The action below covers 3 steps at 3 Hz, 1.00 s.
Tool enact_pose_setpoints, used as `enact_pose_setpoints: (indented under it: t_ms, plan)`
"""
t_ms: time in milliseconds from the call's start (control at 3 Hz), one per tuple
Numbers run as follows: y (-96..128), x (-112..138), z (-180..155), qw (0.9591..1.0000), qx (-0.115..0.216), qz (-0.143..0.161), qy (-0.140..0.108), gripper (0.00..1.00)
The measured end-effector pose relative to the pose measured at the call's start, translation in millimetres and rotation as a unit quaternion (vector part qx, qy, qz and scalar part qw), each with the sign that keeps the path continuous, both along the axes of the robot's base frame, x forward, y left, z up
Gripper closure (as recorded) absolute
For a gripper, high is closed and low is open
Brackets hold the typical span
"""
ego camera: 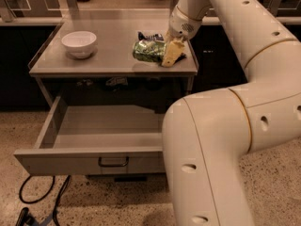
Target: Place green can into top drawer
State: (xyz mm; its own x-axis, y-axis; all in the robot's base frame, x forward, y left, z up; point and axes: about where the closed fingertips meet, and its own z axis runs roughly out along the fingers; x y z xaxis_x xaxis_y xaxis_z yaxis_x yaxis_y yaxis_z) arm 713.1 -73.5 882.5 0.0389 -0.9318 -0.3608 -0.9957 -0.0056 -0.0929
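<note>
On tabletop (103, 62), right side: gripper (160, 54) closed on green can (146, 51), can lying sideways, low over surface; can't tell if touching. Only one cream finger (172, 52) shows, at can's right end. Dark snack pkt (148, 35) just behind can, partly hidden. White bowl (79, 43) far left, well apart. Top drawer (94, 134) below, pulled open, handle (113, 162) at front. Big white arm (221, 140) in fgnd covers drawer's right end. Black cable (40, 199) on floor, cut off at edge.

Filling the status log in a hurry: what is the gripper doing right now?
The gripper is closed on the green can, low over the right side of the table.
</note>
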Motion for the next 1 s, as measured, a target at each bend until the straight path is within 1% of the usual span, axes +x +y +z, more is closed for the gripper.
enact_pose_setpoints:
  t_ms: [333, 667, 1000]
  plan:
    - [3, 7, -2, 0.9999, 0.003, -0.005, -0.009, 1.0]
    - [9, -4, -25, 0.9987, 0.039, 0.023, 0.022, 1.0]
    - [14, -40, -43, 0.9907, 0.088, 0.074, 0.073, 1.0]
